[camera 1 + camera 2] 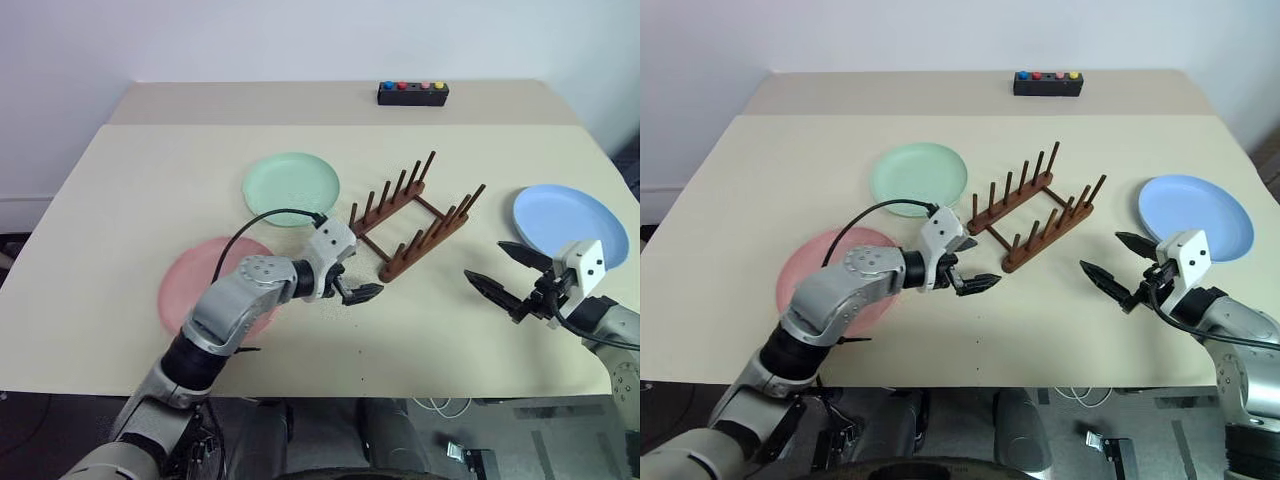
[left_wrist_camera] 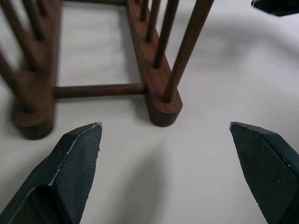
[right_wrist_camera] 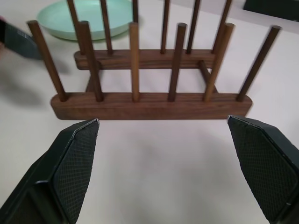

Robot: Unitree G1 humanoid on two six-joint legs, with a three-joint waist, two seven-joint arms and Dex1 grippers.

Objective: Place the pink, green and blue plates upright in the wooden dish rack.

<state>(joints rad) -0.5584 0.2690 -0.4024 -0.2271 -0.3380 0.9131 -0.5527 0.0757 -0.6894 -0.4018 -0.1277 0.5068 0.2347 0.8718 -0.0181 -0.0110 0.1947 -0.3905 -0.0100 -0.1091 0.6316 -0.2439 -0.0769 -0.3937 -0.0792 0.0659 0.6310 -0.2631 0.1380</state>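
Rack just beyond left gripper, jaws spread, empty; right gripper likewise spread, beside it.

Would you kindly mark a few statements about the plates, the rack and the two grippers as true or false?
1. The dark reddish-brown wooden dish rack holds no plates. True.
2. The round pink plate stands upright in the rack. False: it lies flat on the table, partly under the left arm.
3. The left gripper grips the round green plate. False: it is open and empty, near the rack's end.
4. The right gripper is open beside the round blue plate. True.
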